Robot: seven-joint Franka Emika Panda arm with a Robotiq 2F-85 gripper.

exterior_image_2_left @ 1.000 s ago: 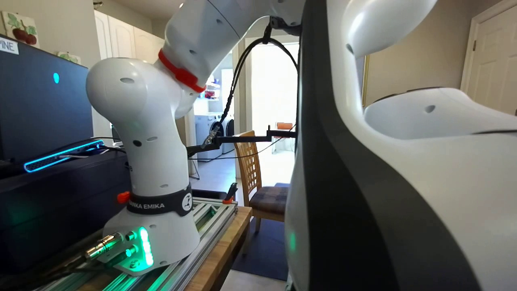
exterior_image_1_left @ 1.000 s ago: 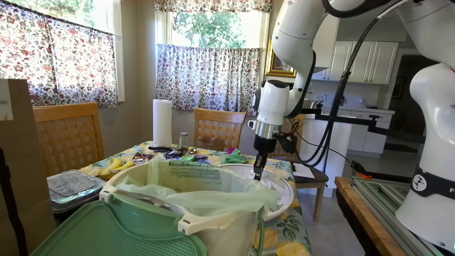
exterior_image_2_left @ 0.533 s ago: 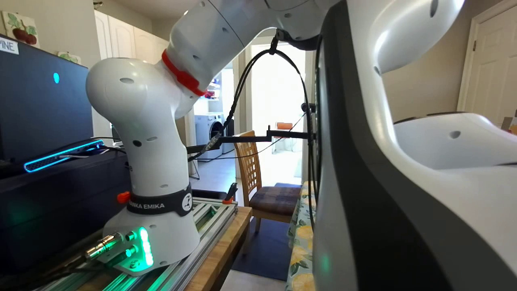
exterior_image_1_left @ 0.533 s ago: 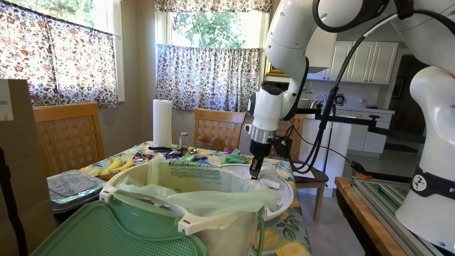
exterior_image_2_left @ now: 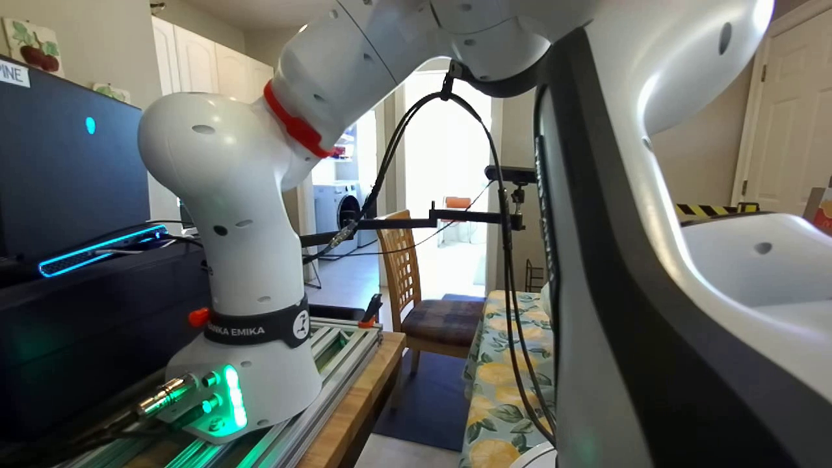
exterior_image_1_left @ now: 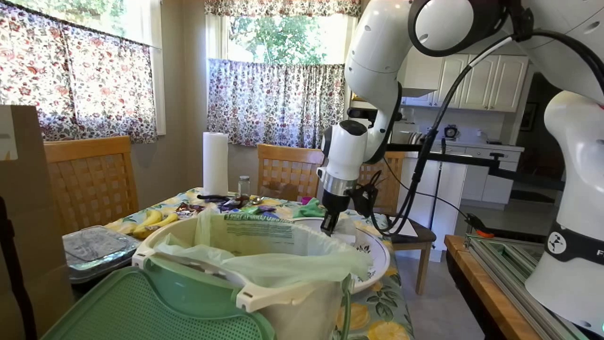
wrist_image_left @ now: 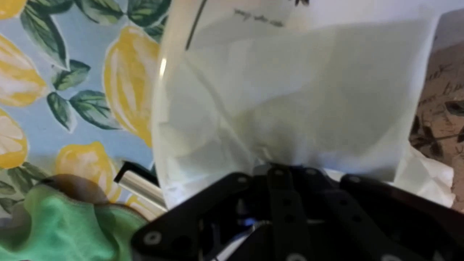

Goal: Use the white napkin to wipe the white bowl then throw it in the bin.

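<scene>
Its jaws closed together, the gripper (wrist_image_left: 279, 168) pinches a thin, creased white napkin (wrist_image_left: 319, 79), the sheet spreading towards twelve o'clock in the wrist view over the leaf-printed, round white bowl (exterior_image_1_left: 377, 250). At eight o'clock from the gripper in an exterior view stands the round bin (exterior_image_1_left: 302, 309), draped with a filmy translucent bag (exterior_image_1_left: 278, 269); a soft green cloth (wrist_image_left: 69, 224) lies at eight o'clock in the wrist view
</scene>
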